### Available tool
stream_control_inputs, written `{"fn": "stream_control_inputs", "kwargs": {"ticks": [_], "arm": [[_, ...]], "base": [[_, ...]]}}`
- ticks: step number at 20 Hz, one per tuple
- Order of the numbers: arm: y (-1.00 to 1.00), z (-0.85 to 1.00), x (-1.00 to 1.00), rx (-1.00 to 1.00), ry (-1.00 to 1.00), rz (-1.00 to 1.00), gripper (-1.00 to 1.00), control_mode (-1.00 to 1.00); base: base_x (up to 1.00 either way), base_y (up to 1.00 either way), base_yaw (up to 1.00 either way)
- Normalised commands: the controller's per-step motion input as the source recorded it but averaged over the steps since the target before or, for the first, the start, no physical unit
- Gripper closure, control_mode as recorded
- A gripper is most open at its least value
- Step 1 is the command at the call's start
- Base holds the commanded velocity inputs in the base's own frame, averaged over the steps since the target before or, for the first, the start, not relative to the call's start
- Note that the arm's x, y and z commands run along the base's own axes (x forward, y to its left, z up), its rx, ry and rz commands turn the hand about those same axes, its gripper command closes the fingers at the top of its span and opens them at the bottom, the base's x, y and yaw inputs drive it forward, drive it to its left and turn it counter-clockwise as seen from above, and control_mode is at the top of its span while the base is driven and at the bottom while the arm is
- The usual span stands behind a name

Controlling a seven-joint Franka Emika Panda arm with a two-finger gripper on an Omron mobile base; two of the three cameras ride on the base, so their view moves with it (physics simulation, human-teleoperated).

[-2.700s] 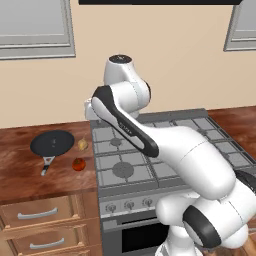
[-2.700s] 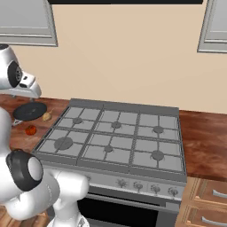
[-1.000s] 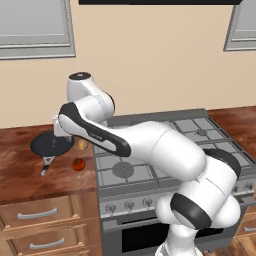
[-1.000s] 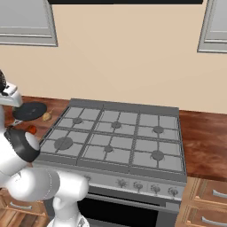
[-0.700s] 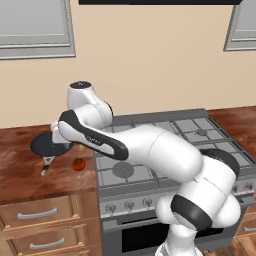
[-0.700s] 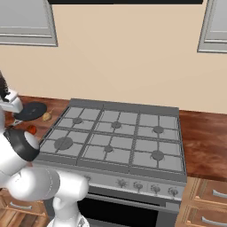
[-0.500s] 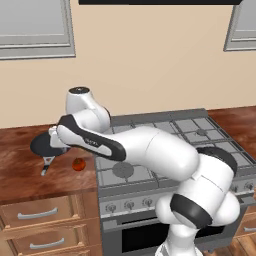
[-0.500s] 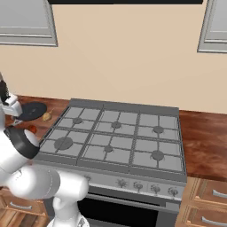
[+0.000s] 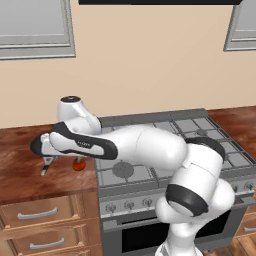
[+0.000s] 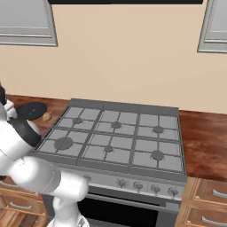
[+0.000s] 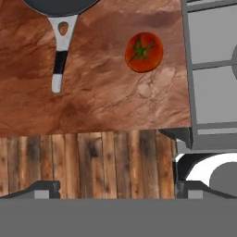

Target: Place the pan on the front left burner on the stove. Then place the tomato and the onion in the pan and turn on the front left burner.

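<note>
Pincer [image 11: 118,190] spread wide and holding nothing, it hangs over the front edge of the counter [image 11: 106,92] to the left of the stove [image 10: 133,175], looking down past the wooden floor boards onto the brown stone top.

By size, the stove comes first: its six grated burners are all bare, and the front left burner [image 10: 63,143], the widest cap, has nothing on it. The counter beside it carries all three task things. The pan [image 10: 32,110] sits on the counter near the stove's left edge, toward the back; in the hand view its thin handle [image 11: 59,55] with the silvery end runs from the pan toward the counter's front. The tomato [image 11: 144,52] lies on the counter between that handle and the stove's side, apart from both. The onion [image 10: 46,116] lies just beside the pan's rim on the stove side.

My reading is that the first step is in hand: reaching for the pan, with nothing yet moved. The next move calls for carrying the hand farther in over the counter, lining the open fingers across the handle, lowering and closing on it without knocking the tomato.
</note>
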Motion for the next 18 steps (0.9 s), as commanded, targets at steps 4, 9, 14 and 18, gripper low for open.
{"fn": "stream_control_inputs", "kwargs": {"ticks": [4, 9, 14, 18], "arm": [[0.28, -0.12, 0.06, 0.0, 0.07, -0.08, -1.0, -1.0], [0.24, -0.11, 0.11, 0.0, 0.03, -0.09, -1.0, -1.0], [0.19, -0.13, 0.21, 0.0, 0.0, -0.07, -1.0, -1.0], [0.13, -0.13, 0.26, 0.0, 0.0, -0.03, -1.0, -1.0]], "base": [[0.0, 0.0, 0.0], [0.0, 0.0, 0.0], [0.0, 0.0, 0.0], [0.0, 0.0, 0.0]]}}
